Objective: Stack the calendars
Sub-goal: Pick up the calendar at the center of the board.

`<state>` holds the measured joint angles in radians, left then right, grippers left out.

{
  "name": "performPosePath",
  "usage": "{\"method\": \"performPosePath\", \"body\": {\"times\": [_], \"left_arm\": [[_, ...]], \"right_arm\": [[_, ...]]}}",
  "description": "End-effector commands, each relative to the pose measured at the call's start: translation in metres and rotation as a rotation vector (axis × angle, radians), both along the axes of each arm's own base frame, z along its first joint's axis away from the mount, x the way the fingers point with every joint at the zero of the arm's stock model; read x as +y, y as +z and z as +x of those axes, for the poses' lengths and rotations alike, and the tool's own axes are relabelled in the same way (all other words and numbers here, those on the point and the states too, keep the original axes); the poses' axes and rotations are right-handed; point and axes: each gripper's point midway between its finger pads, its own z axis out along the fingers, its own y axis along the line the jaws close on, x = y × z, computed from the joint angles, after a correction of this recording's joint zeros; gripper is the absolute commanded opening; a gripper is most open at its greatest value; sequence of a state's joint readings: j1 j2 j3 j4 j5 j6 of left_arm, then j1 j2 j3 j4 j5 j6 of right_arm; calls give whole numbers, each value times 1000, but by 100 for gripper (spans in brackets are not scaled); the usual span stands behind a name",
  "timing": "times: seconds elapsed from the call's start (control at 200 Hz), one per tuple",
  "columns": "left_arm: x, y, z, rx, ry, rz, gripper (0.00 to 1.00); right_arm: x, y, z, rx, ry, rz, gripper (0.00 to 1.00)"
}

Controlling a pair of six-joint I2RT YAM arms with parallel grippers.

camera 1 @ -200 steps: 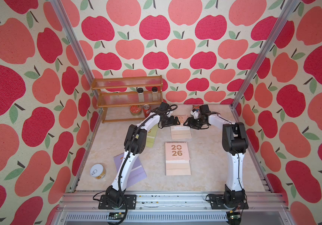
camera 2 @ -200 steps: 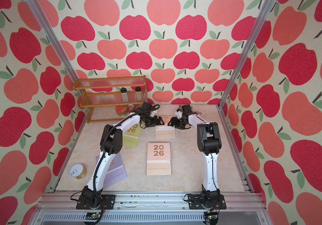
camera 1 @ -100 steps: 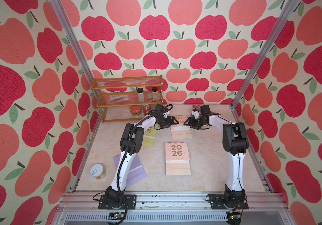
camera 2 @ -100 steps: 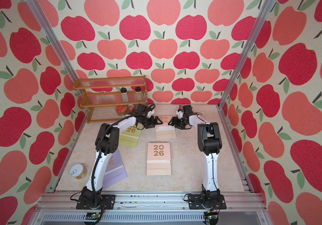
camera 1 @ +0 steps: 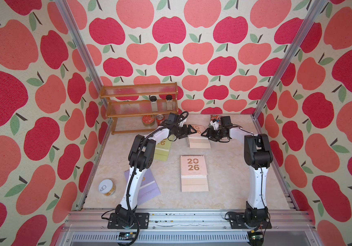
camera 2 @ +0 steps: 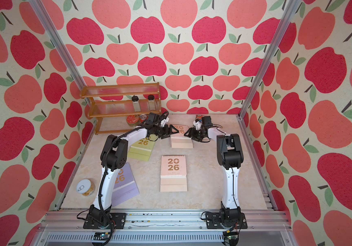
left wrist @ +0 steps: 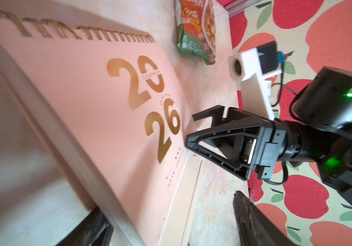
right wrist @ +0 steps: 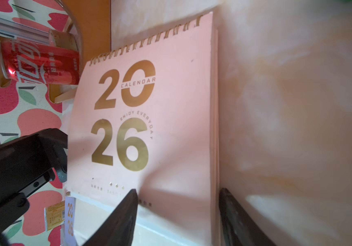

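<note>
The left gripper (camera 1: 192,130) and right gripper (camera 1: 204,134) flank the far peach calendar (camera 1: 199,141) at the back of the table (camera 1: 224,170), jaws apart and empty, each astride an edge; it looks light, stiff yet slick, so pinch those edges, clear of the spiral (right wrist: 149,38)

Both arms alike: left arm (camera 1: 137,185) and right arm (camera 1: 255,185) have white lower links, black joint housings and black bolted base plates (camera 1: 128,220). Black cable (camera 1: 130,187) runs loose up the left arm.

Right gripper (left wrist: 190,131): black fingers (left wrist: 224,131), open triangular frames, small screws along the edges.

White boxy wrist camera (left wrist: 253,61), black back, blue plug. Two green lamps (left wrist: 350,94) lit on the right wrist housing.
</note>
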<state>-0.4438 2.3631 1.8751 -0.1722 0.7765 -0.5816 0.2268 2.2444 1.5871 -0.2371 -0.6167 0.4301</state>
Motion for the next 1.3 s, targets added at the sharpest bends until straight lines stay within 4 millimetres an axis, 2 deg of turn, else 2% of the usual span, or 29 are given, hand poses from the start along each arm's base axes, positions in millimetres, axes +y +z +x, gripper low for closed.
{"method": "performPosePath", "body": {"times": [0.0,0.19,0.33,0.51,0.73,0.845,0.95,1.155,1.296], "left_arm": [[-17,40,-8,-68,-61,-90,81],[-17,31,-10,-40,-62,-78,72],[-15,26,-12,-28,-61,-61,61],[-11,24,-12,-31,-56,-30,37],[-8,23,-13,-32,-52,-10,0],[-3,30,-12,-50,-49,0,0],[8,49,-10,-95,-46,-1,0],[31,96,-15,-183,-69,-71,0],[38,125,-32,-215,-141,-161,0]], "right_arm": [[15,7,-10,20,35,75,62],[14,10,-11,6,35,78,61],[11,14,-11,-12,26,76,60],[6,19,-12,-33,16,73,60],[2,27,-15,-57,12,64,59],[-3,37,-16,-86,-1,59,59],[-13,53,-19,-119,-22,69,61],[-28,102,-34,-231,-31,138,65],[-29,133,-51,-302,3,219,66]]}}
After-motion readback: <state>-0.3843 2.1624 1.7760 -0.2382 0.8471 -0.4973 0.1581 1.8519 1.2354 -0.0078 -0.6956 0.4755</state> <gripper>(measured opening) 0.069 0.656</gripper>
